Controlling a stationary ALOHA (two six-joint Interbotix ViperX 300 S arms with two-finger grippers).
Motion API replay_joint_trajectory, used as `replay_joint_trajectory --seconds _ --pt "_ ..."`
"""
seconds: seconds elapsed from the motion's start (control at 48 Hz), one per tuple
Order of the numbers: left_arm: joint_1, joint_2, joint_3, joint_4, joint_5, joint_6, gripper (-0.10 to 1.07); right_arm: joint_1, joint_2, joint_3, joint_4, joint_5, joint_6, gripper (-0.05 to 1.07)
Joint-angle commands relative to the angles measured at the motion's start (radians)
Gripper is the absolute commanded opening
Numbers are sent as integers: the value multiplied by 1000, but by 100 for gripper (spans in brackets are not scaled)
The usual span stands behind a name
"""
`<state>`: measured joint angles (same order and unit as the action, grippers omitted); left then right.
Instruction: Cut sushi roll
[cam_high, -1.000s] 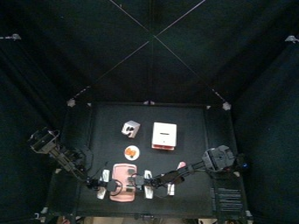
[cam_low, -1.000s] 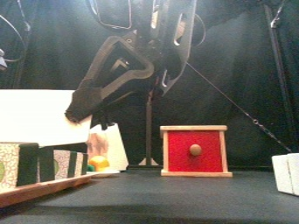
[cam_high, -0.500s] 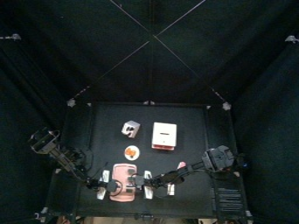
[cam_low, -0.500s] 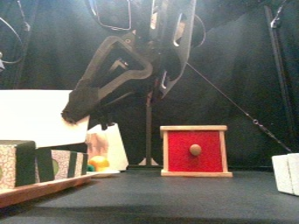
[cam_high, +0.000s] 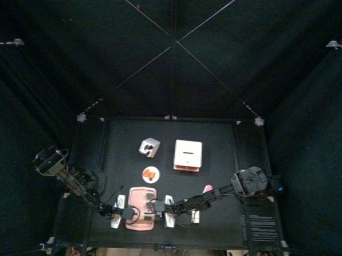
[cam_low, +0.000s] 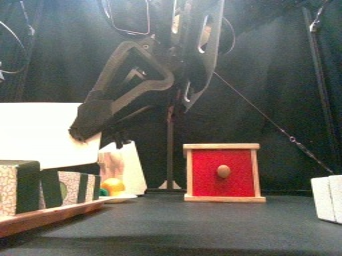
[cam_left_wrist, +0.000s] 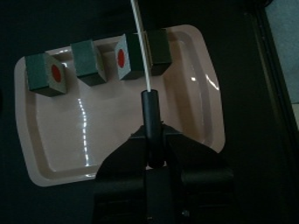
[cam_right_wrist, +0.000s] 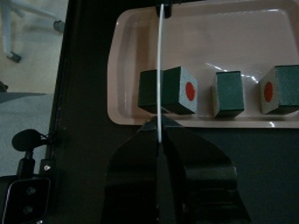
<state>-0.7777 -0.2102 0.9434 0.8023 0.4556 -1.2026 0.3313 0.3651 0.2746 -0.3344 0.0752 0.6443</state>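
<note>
Sushi pieces, three dark-wrapped blocks with red centres, sit in a row on a pale pink tray (cam_left_wrist: 70, 131) near the lower edge of the counter (cam_high: 227, 150) in the top view. In the left wrist view the blocks (cam_left_wrist: 121, 58) line the tray's upper rim; in the right wrist view the largest piece (cam_right_wrist: 167, 90) lies at centre frame, two smaller ones to its right.

A knife (cam_left_wrist: 142, 39) with a black handle is pinched in the left gripper (cam_left_wrist: 149, 157), its thin blade running up across the rightmost block. The right gripper (cam_right_wrist: 162, 149) is pressed onto the far end of the same blade (cam_right_wrist: 158, 52), which crosses the largest piece.

Farther up the counter stand a red box (cam_low: 223, 172) with a knob, a small orange item (cam_high: 151, 175) and a grey-white object (cam_high: 147, 148).
</note>
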Motion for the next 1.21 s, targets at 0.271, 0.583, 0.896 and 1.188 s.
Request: replay_joint_trajectory --seconds 0.271,0.583,0.896,1.188 --pt "-3 14 -5 -2 -8 3 41 15 9 9 14 -3 0 37" --pt "-9 -18 -17 0 -5 9 41 17 -20 5 8 -5 -9 37" --pt "-12 -106 -28 64 23 14 41 15 -110 5 -41 -3 -12 37" --pt "-12 -186 -17 141 87 12 41 0 -155 15 -67 -3 -9 37"
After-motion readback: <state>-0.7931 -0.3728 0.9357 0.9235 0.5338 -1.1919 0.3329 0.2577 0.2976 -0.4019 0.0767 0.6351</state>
